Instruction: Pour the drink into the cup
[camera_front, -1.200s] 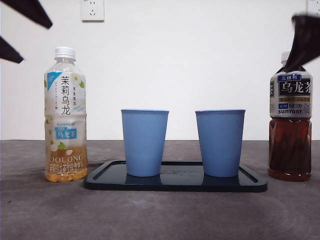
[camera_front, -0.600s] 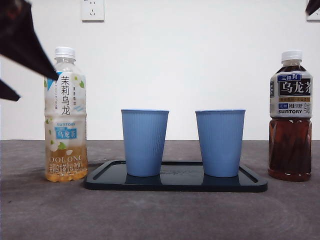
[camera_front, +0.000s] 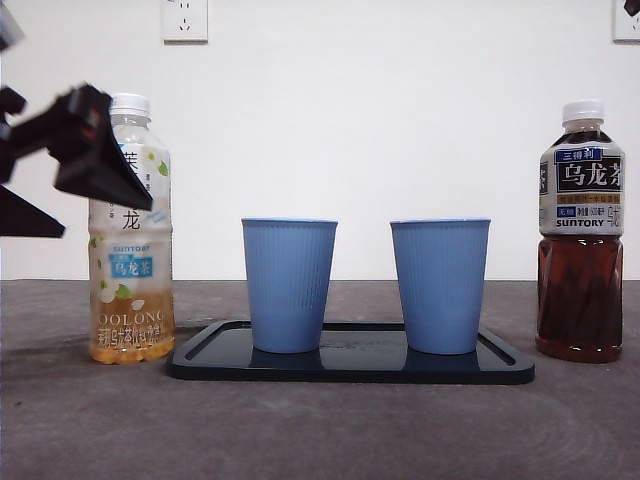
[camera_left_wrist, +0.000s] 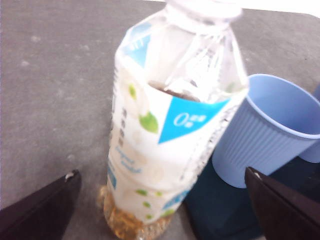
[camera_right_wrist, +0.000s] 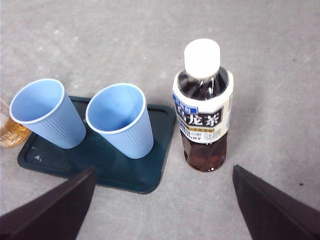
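A pale jasmine oolong bottle (camera_front: 130, 290) with a white cap stands left of the tray, only its bottom filled with tea. My left gripper (camera_front: 105, 218) is open at its upper label. In the left wrist view the bottle (camera_left_wrist: 165, 125) stands between the jaws of the left gripper (camera_left_wrist: 161, 174) without touching them. Two empty blue cups (camera_front: 289, 285) (camera_front: 440, 285) stand on the dark tray (camera_front: 350, 368). A dark oolong bottle (camera_front: 581, 250) stands capped at the right. My right gripper (camera_right_wrist: 164, 170) hovers open high above that dark bottle (camera_right_wrist: 202, 115).
A white wall with a power socket (camera_front: 185, 20) closes off the back of the grey table. The near cup (camera_left_wrist: 270, 130) stands close beside the pale bottle. Bare table surface lies in front of the tray (camera_right_wrist: 120, 170).
The left gripper has come down and rightward from the top left corner to the pale bottle. The right gripper, earlier at the dark bottle's cap, has risen out of the front view.
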